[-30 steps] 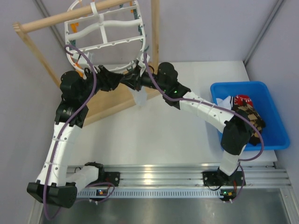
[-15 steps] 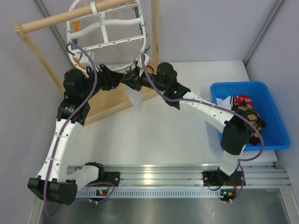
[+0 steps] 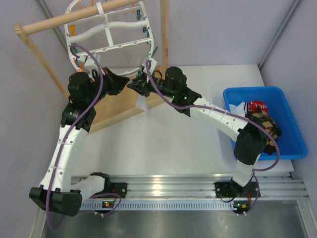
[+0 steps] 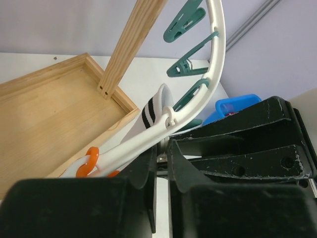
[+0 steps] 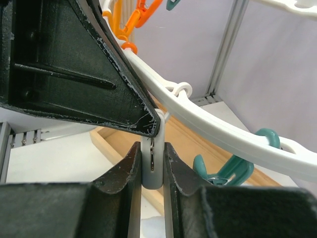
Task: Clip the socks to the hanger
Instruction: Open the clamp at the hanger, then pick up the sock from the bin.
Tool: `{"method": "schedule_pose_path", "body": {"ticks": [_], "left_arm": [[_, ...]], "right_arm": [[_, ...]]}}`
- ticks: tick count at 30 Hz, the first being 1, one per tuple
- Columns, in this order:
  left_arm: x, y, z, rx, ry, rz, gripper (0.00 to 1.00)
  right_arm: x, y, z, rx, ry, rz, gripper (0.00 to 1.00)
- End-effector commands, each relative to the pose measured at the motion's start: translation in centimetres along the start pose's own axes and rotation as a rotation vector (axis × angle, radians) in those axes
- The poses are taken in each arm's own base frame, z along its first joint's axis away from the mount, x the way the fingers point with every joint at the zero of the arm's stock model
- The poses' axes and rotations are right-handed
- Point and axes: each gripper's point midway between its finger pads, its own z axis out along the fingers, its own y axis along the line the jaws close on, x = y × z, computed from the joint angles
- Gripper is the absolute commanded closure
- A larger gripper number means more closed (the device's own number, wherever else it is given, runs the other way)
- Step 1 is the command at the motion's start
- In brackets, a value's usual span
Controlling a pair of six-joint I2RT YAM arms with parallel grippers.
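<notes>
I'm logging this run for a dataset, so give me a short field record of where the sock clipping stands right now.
hanger: hooked on the wooden rack
white sock: hangs under the hanger's lower rim, between both end effectors
right end effector: shut on a pale clip at the rim
left end effector: fingers close together; contents unclear
blue bin: holds red sock, argyle sock and others
clipped yet: cannot tell

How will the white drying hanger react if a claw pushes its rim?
Likely swings, since the hanger only hooks over the wooden pole. Probably light: a thin, open plastic frame. Its teal clips dangle, so they may wobble.
</notes>
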Motion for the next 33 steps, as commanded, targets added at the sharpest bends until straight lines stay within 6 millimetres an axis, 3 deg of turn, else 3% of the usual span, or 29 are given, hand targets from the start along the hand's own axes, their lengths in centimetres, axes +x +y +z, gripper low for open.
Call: {"method": "schedule_pose_path", "body": {"ticks": [1, 2, 6, 11, 16, 17, 19, 20, 21, 23, 24, 26, 27, 29, 30, 32, 33], "left_arm": [[-2.8, 0.6, 0.2, -0.043, -0.097, 0.024, 0.96], [-2.7, 0.6, 0.2, -0.045, -0.095, 0.023, 1.0], [-2.7, 0.5, 0.1, -0.042, -0.093, 0.019, 1.0], [-2.6, 0.5, 0.0, -0.04, -0.093, 0.017, 1.0], [-2.3, 0.5, -0.3, -0.038, -0.093, 0.019, 1.0], [-2.3, 0.5, -0.2, -0.038, -0.091, 0.019, 1.0], [-2.2, 0.5, -0.4, -0.034, -0.094, 0.02, 1.0], [-2.1, 0.5, -0.4, -0.034, -0.092, 0.02, 1.0], [-2.0, 0.5, -0.4, -0.034, -0.089, 0.021, 1.0], [-1.8, 0.6, -0.3, -0.031, -0.084, 0.02, 1.0], [-1.6, 0.6, -0.4, -0.031, -0.081, 0.017, 1.0], [-1.6, 0.5, -0.5, -0.026, -0.083, 0.019, 1.0], [-1.6, 0.5, -0.5, -0.027, -0.082, 0.02, 1.0], [-1.5, 0.5, -0.5, -0.027, -0.08, 0.021, 1.0], [-1.5, 0.5, -0.5, -0.025, -0.079, 0.021, 1.0], [-1.4, 0.5, -0.5, -0.023, -0.076, 0.021, 1.0], [-1.4, 0.5, -0.5, -0.024, -0.078, 0.019, 1.0]], "right_arm": [[-3.6, 4.2, -0.4, -0.141, -0.054, -0.026, 0.99], [-3.6, 4.2, -0.4, -0.141, -0.052, -0.025, 0.96], [-3.5, 3.8, -0.6, -0.129, -0.044, -0.025, 0.62], [-3.4, 3.1, -2.2, -0.122, -0.016, -0.011, 0.44], [-1.9, 2.2, -6.1, -0.11, 0.068, 0.023, 0.23], [-0.7, 2.1, -7.0, -0.108, 0.098, 0.034, 0.21], [-0.7, 1.3, -9.3, -0.097, 0.123, 0.041, 0.09], [0.6, 1.2, -10.3, -0.096, 0.164, 0.064, 0.03], [0.6, 0.1, -12.0, -0.07, 0.185, 0.066, 0.0], [1.8, -0.1, -14.0, -0.102, 0.217, 0.095, 0.0], [2.0, -1.7, -16.0, -0.065, 0.239, 0.102, 0.0], [2.6, -2.8, -18.0, -0.064, 0.271, 0.083, 0.0], [3.5, -4.2, -20.4, -0.024, 0.319, 0.118, 0.01], [4.1, -5.9, -22.9, 0.022, 0.355, 0.109, 0.04], [4.3, -8.2, -25.4, 0.098, 0.374, 0.113, 0.1], [5.7, -9.8, -28.9, 0.16, 0.43, 0.134, 0.18], [6.2, -12.3, -32.2, 0.257, 0.45, 0.14, 0.24]]}}
